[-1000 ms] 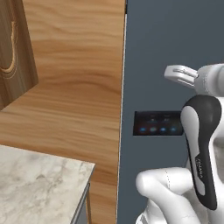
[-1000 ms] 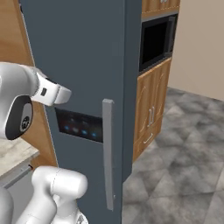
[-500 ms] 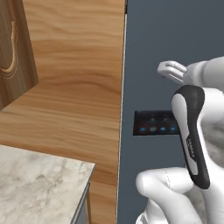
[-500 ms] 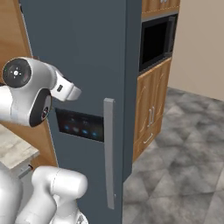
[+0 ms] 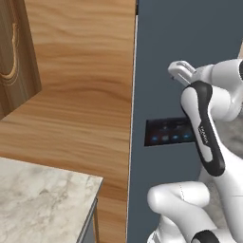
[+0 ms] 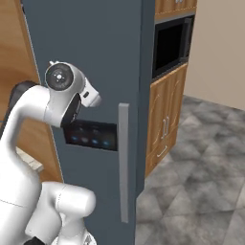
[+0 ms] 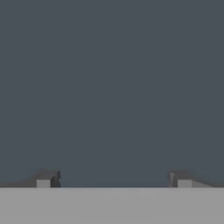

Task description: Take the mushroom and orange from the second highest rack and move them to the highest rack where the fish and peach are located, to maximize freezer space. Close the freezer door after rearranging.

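The freezer door (image 6: 95, 57) is still open and being pushed shut, its dark blue-grey face with a lit control panel (image 6: 91, 135) near mid-height and a vertical grey handle (image 6: 123, 162) along its right edge. The gripper (image 7: 113, 179) faces the door panel squarely; its fingertips (image 7: 43, 179) stand wide apart with nothing between them. A marble counter (image 5: 42, 204) corner lies at lower left, beside a wooden side panel (image 5: 80, 85).

White glossy arm (image 5: 209, 123) with rounded tubular links, dark grey/black joint inserts, one long black side panel carrying small pale lettering too small to read, a round grey cap with concentric rings on the wrist (image 6: 60, 76), claw (image 7: 113, 180) tips small, dark, blocky.
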Robot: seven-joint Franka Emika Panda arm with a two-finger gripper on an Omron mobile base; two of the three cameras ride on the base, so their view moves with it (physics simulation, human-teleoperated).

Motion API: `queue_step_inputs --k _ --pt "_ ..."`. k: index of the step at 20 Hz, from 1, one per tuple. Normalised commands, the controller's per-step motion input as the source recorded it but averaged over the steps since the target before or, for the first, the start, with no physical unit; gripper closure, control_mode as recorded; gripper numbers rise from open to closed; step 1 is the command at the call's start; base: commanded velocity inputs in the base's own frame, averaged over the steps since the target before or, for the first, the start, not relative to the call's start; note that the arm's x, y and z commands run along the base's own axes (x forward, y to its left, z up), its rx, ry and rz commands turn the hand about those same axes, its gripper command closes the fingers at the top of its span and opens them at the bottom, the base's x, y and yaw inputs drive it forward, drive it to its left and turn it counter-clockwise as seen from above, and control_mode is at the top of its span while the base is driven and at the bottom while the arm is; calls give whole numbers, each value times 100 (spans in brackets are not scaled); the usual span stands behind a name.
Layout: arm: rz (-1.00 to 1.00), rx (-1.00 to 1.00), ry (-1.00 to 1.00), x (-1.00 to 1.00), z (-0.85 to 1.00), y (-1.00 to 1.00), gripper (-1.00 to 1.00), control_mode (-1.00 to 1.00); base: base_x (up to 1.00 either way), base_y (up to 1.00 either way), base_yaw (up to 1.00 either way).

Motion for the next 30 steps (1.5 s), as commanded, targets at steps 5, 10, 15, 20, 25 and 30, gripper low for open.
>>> queue_step_inputs --k 5,10,15,20,25,30 --pt "0 0 1 83 -37 0 -100 -100 0 0 0" --pt "18 2 7 56 -34 9 -100 -100 0 0 0" --pt "56 8 0 30 -44 46 -100 -100 0 0 0" --pt "49 9 0 29 -47 57 -100 -100 0 0 0" --pt "42 5 0 24 -47 68 -100 -100 0 0 0" --pt "39 0 0 13 -52 73 -100 -100 0 0 0"
